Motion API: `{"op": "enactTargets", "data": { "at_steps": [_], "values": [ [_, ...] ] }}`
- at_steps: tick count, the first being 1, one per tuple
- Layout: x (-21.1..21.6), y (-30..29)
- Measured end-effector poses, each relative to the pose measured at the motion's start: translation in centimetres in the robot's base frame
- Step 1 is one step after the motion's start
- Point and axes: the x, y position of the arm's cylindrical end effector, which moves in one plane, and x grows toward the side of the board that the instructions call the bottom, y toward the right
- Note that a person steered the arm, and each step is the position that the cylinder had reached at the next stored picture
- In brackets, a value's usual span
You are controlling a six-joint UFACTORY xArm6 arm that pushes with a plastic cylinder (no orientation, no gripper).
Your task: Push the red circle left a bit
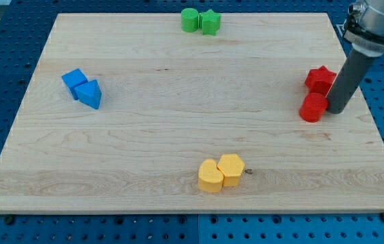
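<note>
The red circle lies near the board's right edge. A red star sits just above it, close to or touching it. My tip is the lower end of the dark rod and stands right against the red circle's right side, below and right of the star.
A blue cube and a blue triangle touch at the view's left. Two green blocks sit together at the top edge. Two yellow blocks touch at the bottom centre. The wooden board lies on a blue pegboard.
</note>
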Motion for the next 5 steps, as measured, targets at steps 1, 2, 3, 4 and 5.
{"op": "enactTargets", "data": {
  "at_steps": [1,2,3,4,5],
  "values": [
    [-0.1,-2.6],
    [-0.2,-5.2],
    [-1.4,-7.0],
    [-1.8,-8.5],
    [-1.9,-10.5]
  ]
}}
